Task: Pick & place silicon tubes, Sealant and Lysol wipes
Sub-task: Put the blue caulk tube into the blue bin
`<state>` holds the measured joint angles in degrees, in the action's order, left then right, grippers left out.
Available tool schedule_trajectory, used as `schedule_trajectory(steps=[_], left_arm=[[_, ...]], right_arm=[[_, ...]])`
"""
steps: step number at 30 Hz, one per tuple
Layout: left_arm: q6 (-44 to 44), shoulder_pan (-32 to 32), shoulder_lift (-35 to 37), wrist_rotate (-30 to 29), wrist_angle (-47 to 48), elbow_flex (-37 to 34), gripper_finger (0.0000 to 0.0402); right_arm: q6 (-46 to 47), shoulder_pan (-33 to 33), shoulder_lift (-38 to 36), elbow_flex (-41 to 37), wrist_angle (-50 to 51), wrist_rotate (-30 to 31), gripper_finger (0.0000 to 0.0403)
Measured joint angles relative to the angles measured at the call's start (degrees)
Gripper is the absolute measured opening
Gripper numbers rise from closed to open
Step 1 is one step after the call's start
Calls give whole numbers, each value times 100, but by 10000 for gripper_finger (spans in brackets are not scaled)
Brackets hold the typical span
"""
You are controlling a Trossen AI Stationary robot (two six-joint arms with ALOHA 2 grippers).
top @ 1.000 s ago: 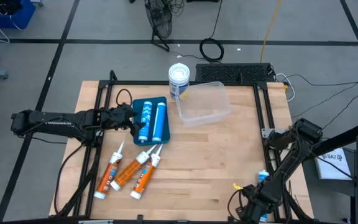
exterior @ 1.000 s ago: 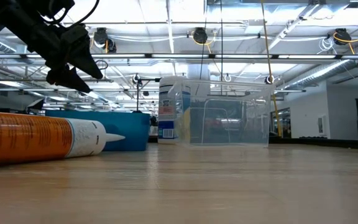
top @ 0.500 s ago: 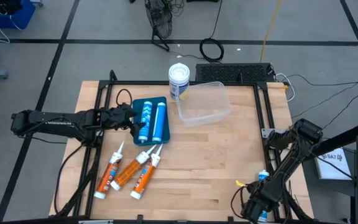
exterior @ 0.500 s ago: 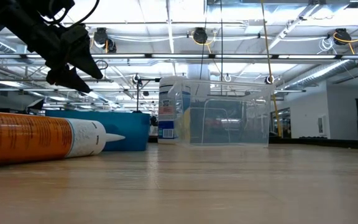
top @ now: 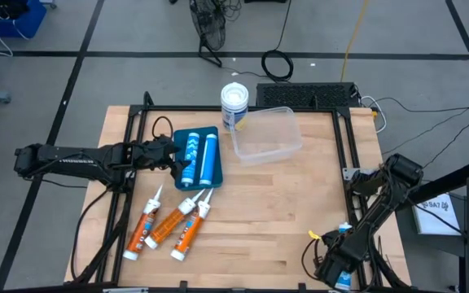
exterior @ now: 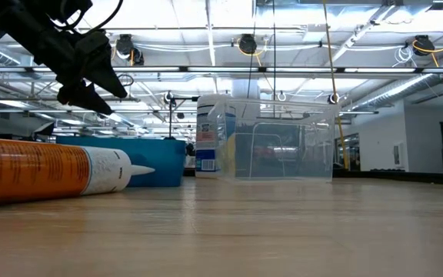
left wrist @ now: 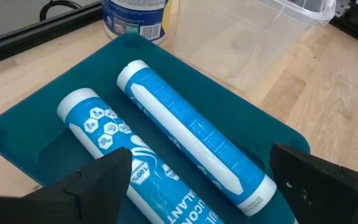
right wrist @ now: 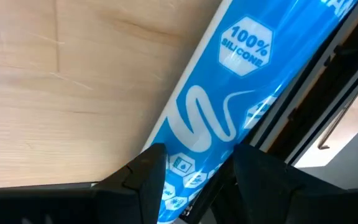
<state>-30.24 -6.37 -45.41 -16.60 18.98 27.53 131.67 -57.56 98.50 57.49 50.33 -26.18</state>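
Two blue silicone tubes [left wrist: 191,140] lie side by side in a teal tray [top: 195,156]. My left gripper [left wrist: 201,155] hangs open just above them, at the tray's left side [top: 172,159]. Three orange sealant tubes [top: 169,224] lie on the table nearer to me. The Lysol wipes [top: 234,102] stand upright at the far edge. At the table's near right corner my right gripper [top: 339,259] is shut on a third blue silicone tube [right wrist: 229,87]. My right gripper pinches the blue silicone tube's printed body [right wrist: 194,155] between its two fingers [right wrist: 145,177]. The fingers come steeply from above and lie across the tube. The tube runs beside the table's dark right edge rail; I cannot tell whether it rests on anything.
A clear plastic tub [top: 267,134] stands next to the Lysol wipes at the far edge. A black frame [top: 340,142] runs round the table. The bare wood of the middle [top: 275,203] lies between tray and right arm. Cables hang off the near right corner.
My right gripper has sunk and tipped more steeply downward at the table's near right corner, carrying the blue tube with it.
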Motion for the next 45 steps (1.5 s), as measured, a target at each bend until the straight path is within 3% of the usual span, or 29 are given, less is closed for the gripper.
schedule_trajectory(steps=[14,23,27,33,45], left_arm=[[0,0,-1,0,-9,0,377],[0,2,-1,0,-10,0,382],[0,0,0,2,-14,0,385],[-2,2,0,2,-20,0,379],[-2,0,-2,2,-89,0,385]], right_arm=[[-16,326,-27,-681,-196,-61,181],[-69,313,35,-783,-599,-113,239],[-33,292,32,-788,-671,535,258],[-178,446,20,-787,-682,1288,247],[-595,824,47,-784,-877,4685,224]])
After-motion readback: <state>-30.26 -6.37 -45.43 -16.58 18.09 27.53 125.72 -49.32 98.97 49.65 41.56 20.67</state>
